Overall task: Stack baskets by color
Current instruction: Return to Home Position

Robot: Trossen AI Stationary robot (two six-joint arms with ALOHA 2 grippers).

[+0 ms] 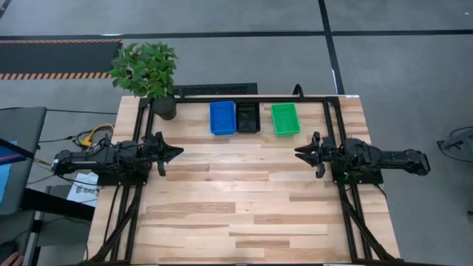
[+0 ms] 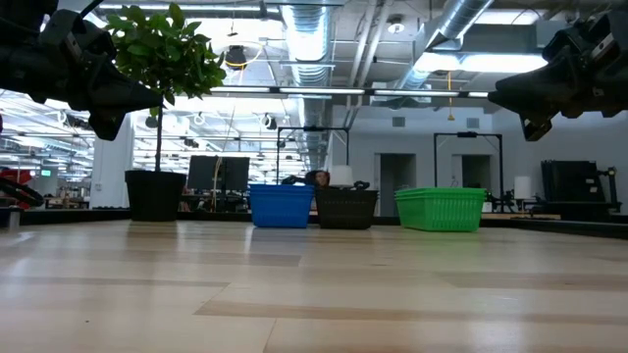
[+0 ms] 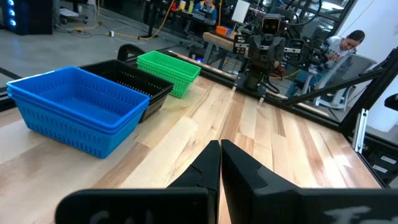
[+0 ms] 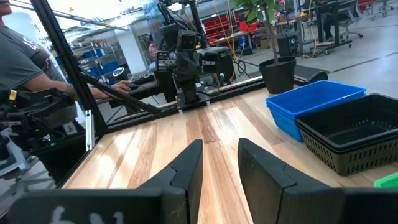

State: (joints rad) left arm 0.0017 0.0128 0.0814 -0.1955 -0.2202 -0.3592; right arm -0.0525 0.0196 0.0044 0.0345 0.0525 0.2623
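Step in hand: homing, by the look of it. Nothing was carried and no loose basket was seen on the counter (image 1: 244,199), so only parking the arms seemed to be left.

Baskets: sorted into three piles in a row at the counter's far edge. The blue stack (image 1: 222,117) was touching or just beside the black stack (image 1: 247,117), and the green stack (image 1: 284,119) was set a little apart on the right. The exact count per pile couldn't be confirmed.

Potted plant (image 1: 148,70): parked at the far left corner, near the blue stack and close beyond the left hand.

How it'd be done well: both arms would best be kept high and folded toward their own sides. No sweep should be made toward the far edge, so the piles aren't nudged. Slow and level was judged good enough, with nothing to be gripped.

Left arm pose: stretched flat along the left side, forearm roughly level, pointed inward across the counter. The left hand (image 1: 177,152) was held up off the wood and well apart from the baskets.

Left hand state: fingers pressed nearly together, nothing between them.

Right arm pose: mirrored on the right side, with the right hand (image 1: 299,153) lifted and aimed at the middle.

Right hand state: narrow gap left between the fingers, nothing held.
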